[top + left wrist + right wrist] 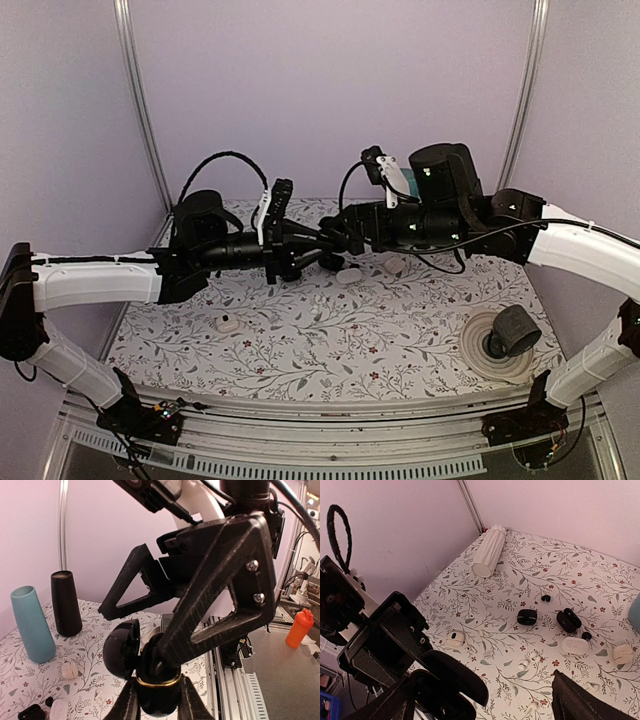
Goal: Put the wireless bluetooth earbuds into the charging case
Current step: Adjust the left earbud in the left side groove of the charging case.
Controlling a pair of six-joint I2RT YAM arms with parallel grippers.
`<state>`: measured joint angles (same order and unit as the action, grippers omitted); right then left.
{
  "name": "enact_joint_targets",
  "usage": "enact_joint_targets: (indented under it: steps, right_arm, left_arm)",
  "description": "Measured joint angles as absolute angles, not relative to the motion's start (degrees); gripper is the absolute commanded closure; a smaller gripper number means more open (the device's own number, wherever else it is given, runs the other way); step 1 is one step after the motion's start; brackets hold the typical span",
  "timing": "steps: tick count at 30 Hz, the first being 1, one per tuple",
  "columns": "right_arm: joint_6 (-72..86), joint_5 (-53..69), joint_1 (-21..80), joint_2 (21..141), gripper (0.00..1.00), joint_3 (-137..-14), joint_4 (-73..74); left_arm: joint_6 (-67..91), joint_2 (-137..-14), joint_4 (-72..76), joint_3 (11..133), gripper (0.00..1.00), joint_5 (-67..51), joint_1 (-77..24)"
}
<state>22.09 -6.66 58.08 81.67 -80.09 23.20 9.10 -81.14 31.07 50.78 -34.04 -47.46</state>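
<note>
My left gripper [158, 696] is shut on an open black charging case [159, 682] with a gold rim, held above the table, its lid [120, 650] swung out to the left. My right gripper [132, 635] is open, with one fingertip [165, 650] pushed down into the case's well and the other beside the lid. The finger hides the well, so I cannot tell if an earbud is in there. In the top view both grippers meet at mid-table [335, 242]. Loose white earbuds [535, 656] and a black earbud [546, 598] lie on the floral cloth below.
On the cloth lie a closed black case [526, 616], an open black case [568, 620] and white cases [575, 645] [455, 639]. A ribbed white cup [489, 551] lies in the far corner. A teal cup [32, 625] and a black cup [66, 604] stand upright. A black cup rests on a white disc [480, 352].
</note>
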Motion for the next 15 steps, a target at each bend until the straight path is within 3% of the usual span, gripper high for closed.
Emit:
enact_joint_targets:
  steps: [8, 15]
  right_arm:
    - [21.7, -1.1, 56.7, 79.5, 0.03, -77.6, 20.3]
    - [25.7, 15.5, 48.4, 74.2, 0.03, -69.0, 9.3]
  left_arm:
    - [9.1, -81.1, 31.4, 50.8, 1.0, -34.3, -47.5]
    - [9.7, -81.1, 31.7, 50.8, 1.0, -36.5, -47.5]
